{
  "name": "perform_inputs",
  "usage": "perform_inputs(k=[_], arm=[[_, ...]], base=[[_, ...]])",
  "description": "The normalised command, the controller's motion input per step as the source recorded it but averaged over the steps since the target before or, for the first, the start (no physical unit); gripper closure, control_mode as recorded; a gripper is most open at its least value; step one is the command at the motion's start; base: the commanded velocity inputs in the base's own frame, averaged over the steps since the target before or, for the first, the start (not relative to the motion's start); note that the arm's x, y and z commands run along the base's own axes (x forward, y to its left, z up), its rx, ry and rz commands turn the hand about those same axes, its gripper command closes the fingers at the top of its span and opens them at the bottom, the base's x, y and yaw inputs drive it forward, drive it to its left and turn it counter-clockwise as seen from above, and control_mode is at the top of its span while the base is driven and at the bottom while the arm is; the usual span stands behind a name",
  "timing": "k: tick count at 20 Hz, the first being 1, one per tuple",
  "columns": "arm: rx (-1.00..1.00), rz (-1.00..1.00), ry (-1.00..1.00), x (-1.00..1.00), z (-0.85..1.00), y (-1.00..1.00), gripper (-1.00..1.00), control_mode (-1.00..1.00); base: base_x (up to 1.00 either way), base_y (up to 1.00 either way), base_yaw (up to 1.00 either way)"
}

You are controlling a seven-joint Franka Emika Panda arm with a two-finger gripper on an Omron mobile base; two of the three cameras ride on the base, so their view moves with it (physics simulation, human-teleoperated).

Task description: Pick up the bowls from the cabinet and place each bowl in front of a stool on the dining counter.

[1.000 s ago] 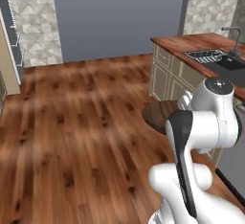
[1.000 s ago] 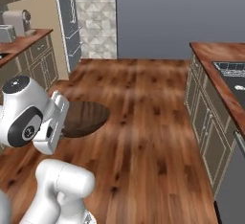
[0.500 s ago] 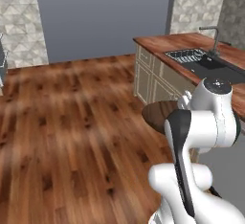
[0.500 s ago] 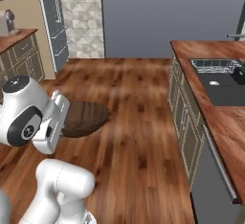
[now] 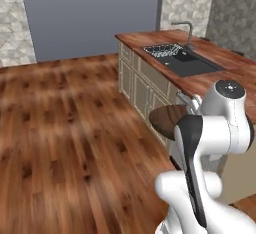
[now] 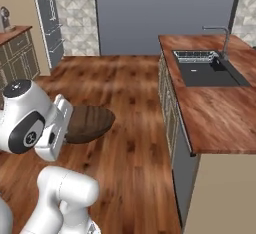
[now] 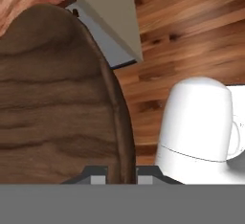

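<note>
A dark brown wooden bowl (image 5: pixel 167 119) hangs in front of my arm at about counter height, held by its rim. From the other side the bowl (image 6: pixel 89 123) juts out past the white hand. In the hand view my gripper (image 7: pixel 121 175) is shut on the rim of the bowl (image 7: pixel 52 98), whose grained inside covers the left half. The dining counter (image 5: pixel 200 85) with its reddish-brown top runs along the right, close to the bowl. Its top (image 6: pixel 210 113) carries the black sink (image 6: pixel 207 73) and a metal faucet (image 6: pixel 222 38).
Beige drawer fronts (image 5: pixel 142 85) line the counter's near side. Open wood floor (image 5: pixel 65 118) spreads to the left. A wall counter (image 6: pixel 15 35) and a tall steel fridge (image 6: pixel 47 18) stand at the far left. The counter's corner (image 7: pixel 110 17) lies beyond the bowl.
The whole picture has shifted: the base has driven on and the dining counter now lies closer and more central. The bowl stays in the shut gripper, the arm's pose unchanged.
</note>
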Motion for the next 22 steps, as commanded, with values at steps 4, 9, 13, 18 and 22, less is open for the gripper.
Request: perform_inputs(k=[4, 9, 13, 18, 22], arm=[[0.0, 0.0, 0.0, 0.0, 0.0, 0.0, 1.0, 1.0], [0.0, 0.0, 0.0, 0.0, 0.0, 0.0, 1.0, 1.0], [0.0, 0.0, 0.0, 0.0, 0.0, 0.0, 1.0, 1.0], [0.0, 0.0, 0.0, 0.0, 0.0, 0.0, 1.0, 1.0], [0.0, 0.0, 0.0, 0.0, 0.0, 0.0, 1.0, 1.0]], base=[[-0.02, -0.89, -0.02], [-0.06, -1.0, 0.0], [-0.24, -1.0, 0.0], [-0.22, -1.0, 0.01], [-0.01, -1.0, 0.19]])
